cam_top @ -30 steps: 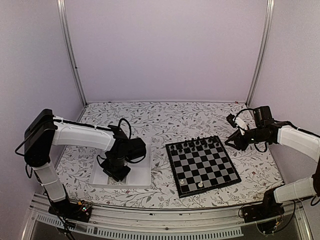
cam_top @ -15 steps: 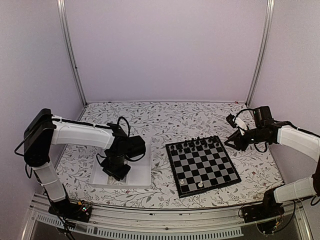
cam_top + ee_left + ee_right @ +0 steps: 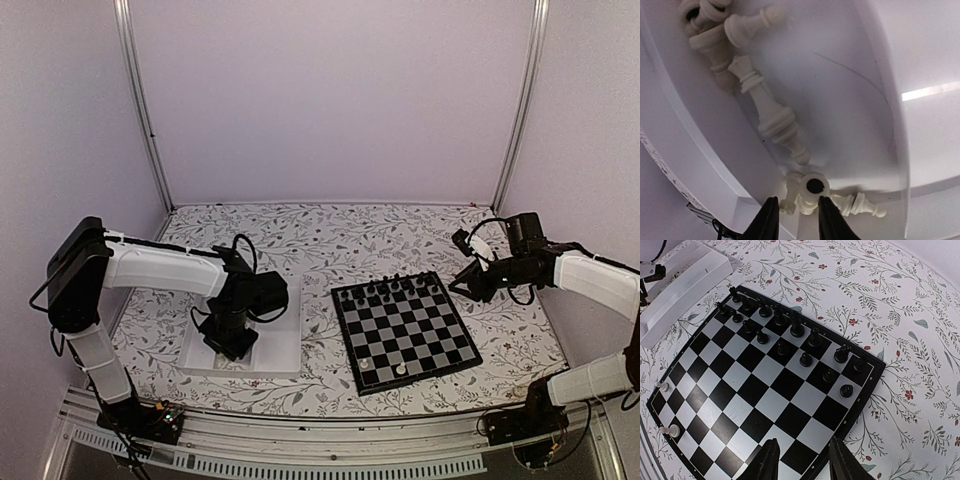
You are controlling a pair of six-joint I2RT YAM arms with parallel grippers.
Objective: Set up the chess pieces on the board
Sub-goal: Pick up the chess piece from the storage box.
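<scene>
Our left hand (image 3: 797, 201), narrowly parted, hovers at a cream piece (image 3: 814, 186): looks light, slick; we'd pinch its stem.

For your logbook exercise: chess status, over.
Left tool open over cream pieces in tray. Right tool open beside board. Black pieces up, two white placed. No obstruction.

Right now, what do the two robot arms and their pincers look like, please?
The left arm and the right arm have white shells, black joints and loose black cables at the wrists. The left pincer and the right pincer each have two slim black fingers.
</scene>
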